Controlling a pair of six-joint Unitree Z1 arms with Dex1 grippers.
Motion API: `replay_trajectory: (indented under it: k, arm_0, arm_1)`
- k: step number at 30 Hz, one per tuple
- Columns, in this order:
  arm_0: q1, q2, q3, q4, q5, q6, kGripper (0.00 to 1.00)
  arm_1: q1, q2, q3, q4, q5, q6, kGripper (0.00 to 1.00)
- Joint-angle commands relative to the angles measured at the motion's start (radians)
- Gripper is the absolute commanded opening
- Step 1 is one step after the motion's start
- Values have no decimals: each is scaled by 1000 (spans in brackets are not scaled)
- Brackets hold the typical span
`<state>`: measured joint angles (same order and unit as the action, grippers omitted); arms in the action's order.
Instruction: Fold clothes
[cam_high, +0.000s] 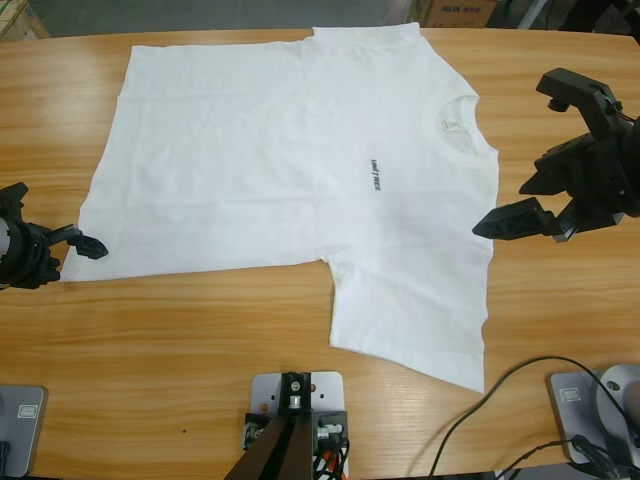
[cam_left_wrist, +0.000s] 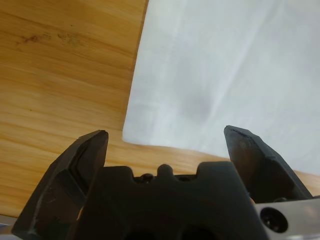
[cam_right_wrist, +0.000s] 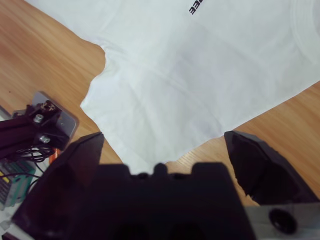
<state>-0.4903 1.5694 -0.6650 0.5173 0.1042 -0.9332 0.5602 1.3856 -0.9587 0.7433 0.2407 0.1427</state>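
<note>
Wooden desk (cam_high: 200, 340) held flat T-shirt (cam_high: 280, 150); our left gripper (cam_left_wrist: 165, 137) and right gripper (cam_right_wrist: 162, 142) gaped, empty; shallow pinch would risk slipping hem.

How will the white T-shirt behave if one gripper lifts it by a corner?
The T-shirt lies thin and flat with soft creases, so it would probably hang limp, not stiff. It looks light. On the smooth wooden table it may slide when pushed, and bunch up.

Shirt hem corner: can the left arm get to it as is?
Probably yes. The left tool is open and faces the hem corner of the shirt, which lies flat on the table. Only bare wood shows between them, and nothing covers the corner.
</note>
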Motion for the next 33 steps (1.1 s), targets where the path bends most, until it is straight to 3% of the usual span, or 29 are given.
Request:
replay_trajectory:
  k: [1,13,17,18,22,23,25,27,28,29,33]
  arm_0:
    - [-11,68,28,-8,12,-30,918]
    - [-67,126,54,-71,-4,-56,885]
    - [-71,115,54,-85,-6,-50,622]
    - [-71,113,54,-89,-6,-50,604]
    - [-71,110,54,-97,-10,-50,363]
    - [-71,108,55,-97,-11,-50,352]
    - [-71,101,57,-99,-12,-50,208]
    - [-71,99,58,-100,-12,-50,165]
    - [-71,98,58,-101,-12,-50,39]
    - [-71,96,60,-104,-12,-50,0]
    - [-71,90,75,-135,-23,-50,0]
  arm_1:
    - [-11,-3,17,2,20,-11,987]
    - [-11,-7,18,2,19,-11,987]
    - [-11,-7,18,2,19,-11,983]
    - [-11,-7,18,2,19,-11,982]
    - [-11,-7,20,2,19,-11,982]
    - [-11,-7,20,2,19,-11,982]
    - [-11,-7,20,2,19,-11,982]
    - [-11,-7,20,2,19,-11,982]
    - [-11,-7,20,2,19,-11,982]
    - [-11,-7,20,2,19,-11,982]
    - [-11,-7,20,1,19,-11,982]
